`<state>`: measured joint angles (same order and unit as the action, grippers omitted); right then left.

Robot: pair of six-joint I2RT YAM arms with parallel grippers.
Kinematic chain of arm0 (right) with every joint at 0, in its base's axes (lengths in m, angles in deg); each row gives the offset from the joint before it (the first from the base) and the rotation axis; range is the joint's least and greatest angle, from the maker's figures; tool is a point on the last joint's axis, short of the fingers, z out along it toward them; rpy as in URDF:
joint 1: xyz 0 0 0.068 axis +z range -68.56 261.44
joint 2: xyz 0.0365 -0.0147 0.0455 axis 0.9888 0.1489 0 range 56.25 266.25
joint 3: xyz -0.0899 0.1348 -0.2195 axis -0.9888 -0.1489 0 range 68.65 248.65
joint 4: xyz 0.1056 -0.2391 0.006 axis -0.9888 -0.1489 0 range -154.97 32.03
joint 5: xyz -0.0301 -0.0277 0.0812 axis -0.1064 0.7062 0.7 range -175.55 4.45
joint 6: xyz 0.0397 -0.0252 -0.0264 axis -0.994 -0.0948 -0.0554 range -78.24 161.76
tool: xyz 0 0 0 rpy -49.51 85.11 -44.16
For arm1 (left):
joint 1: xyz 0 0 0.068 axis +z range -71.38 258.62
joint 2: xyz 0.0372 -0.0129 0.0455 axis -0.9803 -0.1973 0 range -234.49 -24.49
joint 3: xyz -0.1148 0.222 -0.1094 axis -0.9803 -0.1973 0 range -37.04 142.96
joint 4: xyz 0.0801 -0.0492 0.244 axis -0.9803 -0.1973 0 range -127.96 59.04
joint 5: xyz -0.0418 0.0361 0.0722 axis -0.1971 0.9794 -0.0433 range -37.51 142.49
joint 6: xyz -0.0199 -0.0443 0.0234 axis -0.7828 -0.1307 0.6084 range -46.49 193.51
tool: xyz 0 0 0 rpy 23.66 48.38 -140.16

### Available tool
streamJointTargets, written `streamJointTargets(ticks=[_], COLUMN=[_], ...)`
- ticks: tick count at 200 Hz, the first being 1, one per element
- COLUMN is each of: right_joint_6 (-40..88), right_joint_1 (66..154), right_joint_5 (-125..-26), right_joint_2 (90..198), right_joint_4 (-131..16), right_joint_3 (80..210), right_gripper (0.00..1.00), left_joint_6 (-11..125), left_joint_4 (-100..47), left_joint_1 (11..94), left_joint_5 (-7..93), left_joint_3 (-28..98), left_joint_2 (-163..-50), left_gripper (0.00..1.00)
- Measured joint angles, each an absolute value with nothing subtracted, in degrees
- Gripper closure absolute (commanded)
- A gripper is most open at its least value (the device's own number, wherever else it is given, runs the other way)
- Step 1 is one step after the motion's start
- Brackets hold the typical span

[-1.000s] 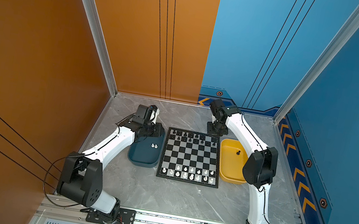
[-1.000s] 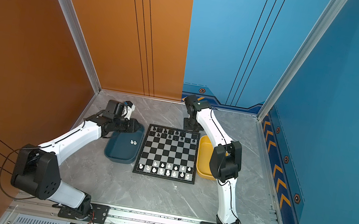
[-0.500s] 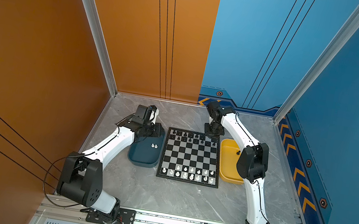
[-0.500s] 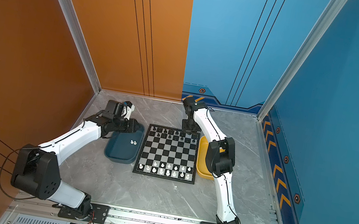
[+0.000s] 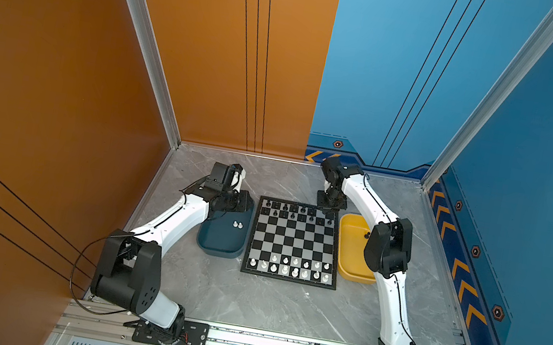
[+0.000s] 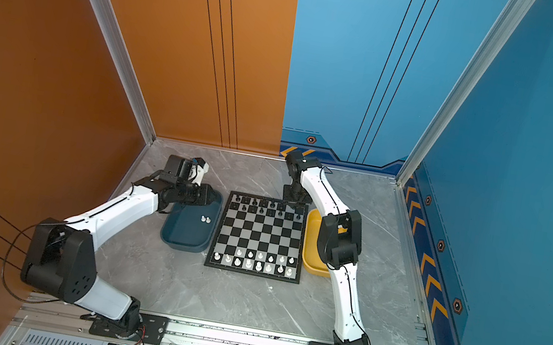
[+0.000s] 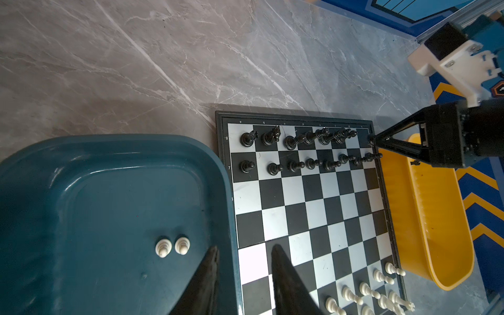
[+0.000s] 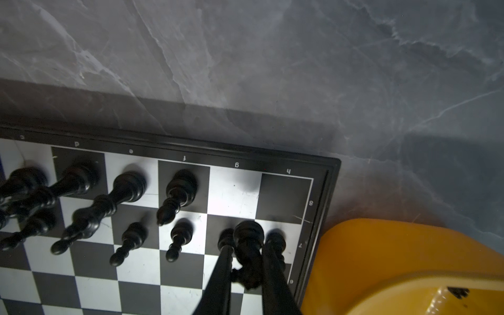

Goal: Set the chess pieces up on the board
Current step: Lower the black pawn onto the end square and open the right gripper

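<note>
Right wrist view: the right gripper has its fingers clenched on a black piece. They pinch it by the body, so the round base hangs free below the fingertips and faces the board. It hovers over the pawn row at the far right corner, just short of the two bare back-row squares, g and h. One of those is likely its place. Holding it this way lets the base land flat between close neighbours.

The other black pieces fill the rest of the two far rows. The white pieces stand in the near rows, with gaps.

Each colour seems to be kept on its own arm's side. The yellow tray beside the board holds a lone black piece, and the dark blue tray holds two spare white pieces. The left gripper hangs over that tray's rim with fingers parted and nothing between them, probably to keep out of the right arm's way above the grey worktop.
</note>
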<state>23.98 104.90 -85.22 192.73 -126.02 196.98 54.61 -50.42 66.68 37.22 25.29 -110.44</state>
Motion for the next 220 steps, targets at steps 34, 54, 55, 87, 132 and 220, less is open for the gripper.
streamJointTargets(ticks=[34,54,55,87,132,220], right_joint_6=[23.98,23.98,23.96,23.96,23.96,23.94], right_joint_1=[104.94,105.01,105.01,105.05,105.10,105.10], right_joint_5=[-84.71,-84.21,-84.21,-84.01,-83.99,-83.79], right_joint_2=[194.20,194.94,194.96,195.23,195.25,196.82], right_joint_4=[-126.11,-126.13,-126.11,-126.15,-126.15,-126.13], right_joint_3=[197.83,198.14,198.14,198.91,198.99,199.85], right_gripper=[0.85,0.86,0.85,0.85,0.85,0.80], left_joint_6=[54.61,54.61,54.61,54.61,54.61,54.61], left_joint_4=[-50.42,-50.42,-50.42,-50.42,-50.42,-50.40], left_joint_1=[66.72,66.72,66.72,66.87,66.98,67.18], left_joint_5=[37.20,37.20,37.20,37.20,37.20,37.15], left_joint_3=[25.29,25.29,25.29,25.29,25.29,25.29], left_joint_2=[-110.44,-110.44,-110.44,-110.44,-110.46,-111.16], left_gripper=[0.65,0.65,0.65,0.65,0.65,0.65])
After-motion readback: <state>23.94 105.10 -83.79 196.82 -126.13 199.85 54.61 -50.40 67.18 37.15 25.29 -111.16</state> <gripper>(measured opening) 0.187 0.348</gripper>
